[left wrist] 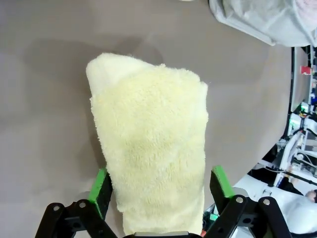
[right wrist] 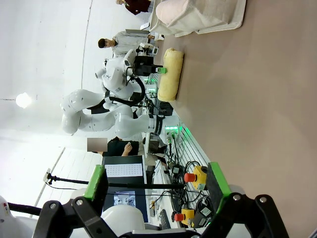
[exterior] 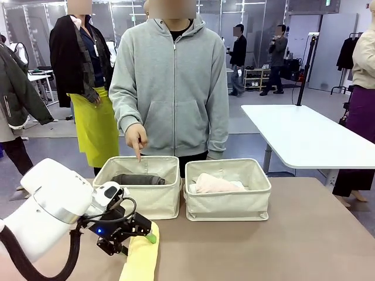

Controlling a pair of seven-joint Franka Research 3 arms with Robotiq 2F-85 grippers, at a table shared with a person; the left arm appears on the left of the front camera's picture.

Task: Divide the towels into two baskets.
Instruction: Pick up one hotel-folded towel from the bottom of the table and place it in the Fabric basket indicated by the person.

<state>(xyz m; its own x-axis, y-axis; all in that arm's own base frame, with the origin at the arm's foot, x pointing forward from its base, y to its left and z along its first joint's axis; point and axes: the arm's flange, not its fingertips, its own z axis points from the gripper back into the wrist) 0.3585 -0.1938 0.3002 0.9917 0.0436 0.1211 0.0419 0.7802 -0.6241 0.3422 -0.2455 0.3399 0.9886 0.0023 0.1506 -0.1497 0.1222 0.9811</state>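
A pale yellow towel (exterior: 140,260) lies rolled on the table in front of the left basket (exterior: 146,202). My left gripper (exterior: 133,235) is open and straddles its far half, with the green pads (left wrist: 101,184) just off each side of the yellow towel (left wrist: 153,158). A dark grey towel (exterior: 137,180) lies in the left basket. The right basket (exterior: 228,205) holds a pale pink towel (exterior: 212,183) with a bit of white towel (exterior: 239,185) beside it. My right gripper (right wrist: 157,182) hangs open and empty, far from the yellow towel (right wrist: 171,74).
A person in a grey hoodie stands behind the baskets, one finger (exterior: 139,153) pointing down at the left basket's far rim. A white table (exterior: 304,137) stands at the back right. Bare brown tabletop (exterior: 281,246) stretches to the right of the towel.
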